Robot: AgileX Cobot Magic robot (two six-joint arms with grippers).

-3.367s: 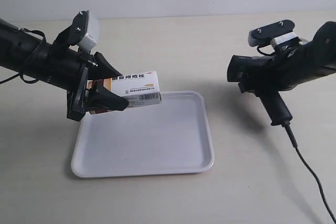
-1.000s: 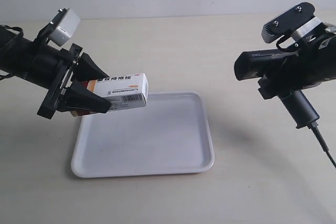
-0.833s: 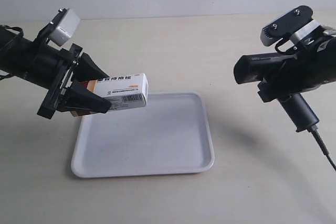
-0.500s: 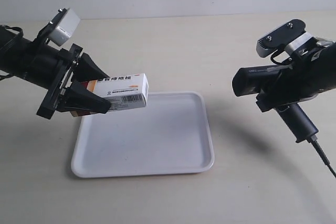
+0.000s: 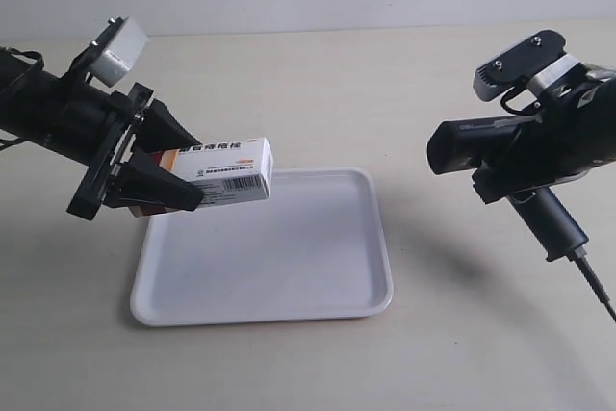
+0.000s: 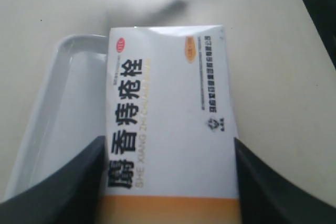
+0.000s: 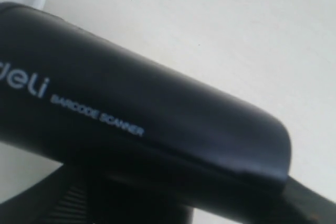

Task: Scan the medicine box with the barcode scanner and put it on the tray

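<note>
Table (image 5: 289,74), pale beige and lit evenly, is carrying a white tray (image 5: 289,281) near the middle of the exterior view. Two black robot arms are reaching in from either side.

The left gripper (image 5: 178,163), on the arm at the exterior view's left, is clamping a medicine box (image 5: 231,168) between its two black fingers (image 5: 159,187). The box is hanging in the air above the tray's far corner on that side, lying lengthwise, with its free end pointing toward the other arm. In the left wrist view the box (image 6: 170,124) is filling most of the picture, showing a white face with dark printed characters and an orange band at the gripped end, with a dark finger (image 6: 63,187) pressing against each long side and the tray (image 6: 47,103) lying beneath it.

The right gripper (image 5: 539,166) is closed around a black scanner (image 5: 500,156), held in the air well apart from the tray. The scanner's blocky head is facing the box, and its handle is slanting downward with a cable (image 5: 597,286) trailing off. In the right wrist view the scanner (image 7: 131,129) is showing pale lettering along its side.
</note>
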